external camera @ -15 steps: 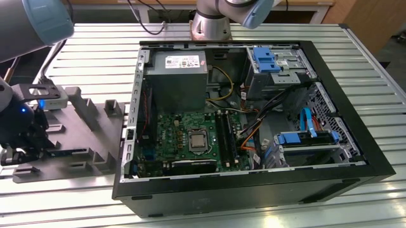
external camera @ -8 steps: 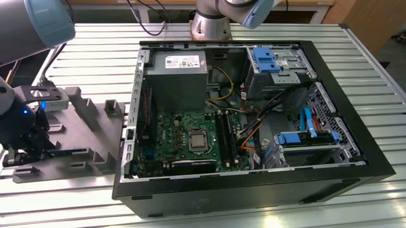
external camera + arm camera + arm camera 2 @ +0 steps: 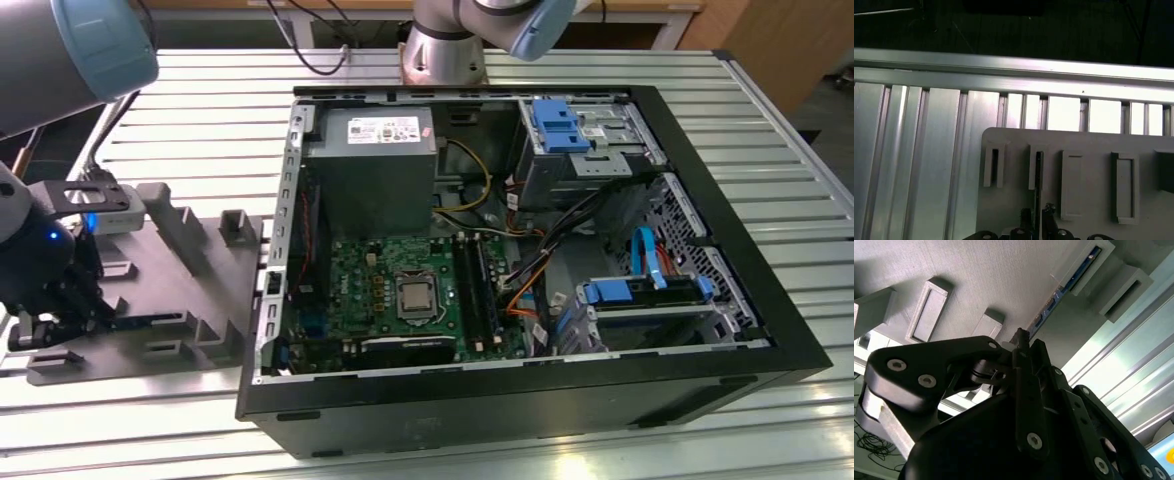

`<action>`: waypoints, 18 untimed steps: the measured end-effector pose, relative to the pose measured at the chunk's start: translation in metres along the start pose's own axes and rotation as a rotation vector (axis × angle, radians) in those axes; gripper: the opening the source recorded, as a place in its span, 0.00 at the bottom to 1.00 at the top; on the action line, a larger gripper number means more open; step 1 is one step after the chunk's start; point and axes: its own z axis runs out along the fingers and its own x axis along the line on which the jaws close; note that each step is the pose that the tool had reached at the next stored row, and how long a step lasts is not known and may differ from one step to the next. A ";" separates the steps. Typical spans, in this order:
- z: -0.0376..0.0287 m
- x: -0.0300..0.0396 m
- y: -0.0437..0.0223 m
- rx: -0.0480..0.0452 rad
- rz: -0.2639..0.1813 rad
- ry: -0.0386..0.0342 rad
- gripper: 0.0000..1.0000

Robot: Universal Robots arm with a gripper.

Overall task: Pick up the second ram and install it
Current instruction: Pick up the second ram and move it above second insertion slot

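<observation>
The second ram is a thin bluish board seen edge-on, standing in a slot of the grey holder block. My gripper is at one end of it, with a black finger on each side, closing on the stick. In the first wrist view the second ram runs as a dark line from its slot in the holder block down into my gripper. In the exterior view my gripper hangs low over the holder block, at the exterior view's left, and the second ram stands on edge in its slot, one end between my fingers.
An open computer case stands at the exterior view's right of the holder, on a slatted metal table. Inside are the green motherboard with long black slots, a grey power-supply box, cables and blue drive clips.
</observation>
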 end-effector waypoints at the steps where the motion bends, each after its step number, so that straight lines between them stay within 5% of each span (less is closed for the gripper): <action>1: 0.0000 0.0000 0.0000 0.0000 0.000 0.0000 0.23; 18: -0.0008 0.0000 0.0000 0.0000 0.000 0.0000 0.23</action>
